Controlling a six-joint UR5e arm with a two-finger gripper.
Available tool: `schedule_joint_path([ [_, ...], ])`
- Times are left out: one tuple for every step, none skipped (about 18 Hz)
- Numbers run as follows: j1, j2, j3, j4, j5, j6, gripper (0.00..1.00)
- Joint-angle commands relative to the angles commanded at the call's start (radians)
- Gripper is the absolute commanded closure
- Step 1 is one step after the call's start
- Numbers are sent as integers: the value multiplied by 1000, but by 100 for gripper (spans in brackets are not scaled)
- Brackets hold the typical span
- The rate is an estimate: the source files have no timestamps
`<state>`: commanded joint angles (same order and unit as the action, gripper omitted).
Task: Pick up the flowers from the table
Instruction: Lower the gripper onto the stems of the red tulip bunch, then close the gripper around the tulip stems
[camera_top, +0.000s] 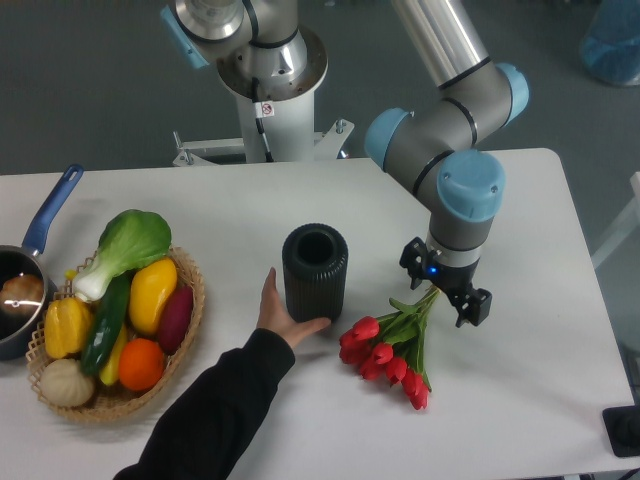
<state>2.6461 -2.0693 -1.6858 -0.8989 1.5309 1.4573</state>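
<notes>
Gripper (447, 292) low over table (520, 220), fingers open above stems of flowers (388, 352). Red buds rest on table beside black vase (315, 271); hand (281, 313) steadies vase.

Taking the one black ribbed cylindrical vase (315, 271) as landmark: to its right lies one bunch of red tulips with green stems (390, 358), about seven closed buds. To its left stands one wicker basket (190, 300) holding about eight pieces of produce. Farther left sits one dark saucepan with a blue handle (40, 230). One human hand (280, 318) touches the vase's base.
</notes>
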Motion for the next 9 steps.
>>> schedule_joint_path([
  [0,-3,-2,0,-3,-23,0],
  [-2,-11,0,2,-12,-55,0],
  [-2,-20,0,3,-24,-80,0],
  [-3,-29,0,3,-31,-87,0],
  [-3,-37,0,6,-32,-89,0],
  [-3,-44,2,9,-35,-89,0],
  [-5,-52,6,11,-37,-91,0],
  [-6,-57,12,11,-37,-91,0],
  [-8,-63,18,11,-40,-89,0],
])
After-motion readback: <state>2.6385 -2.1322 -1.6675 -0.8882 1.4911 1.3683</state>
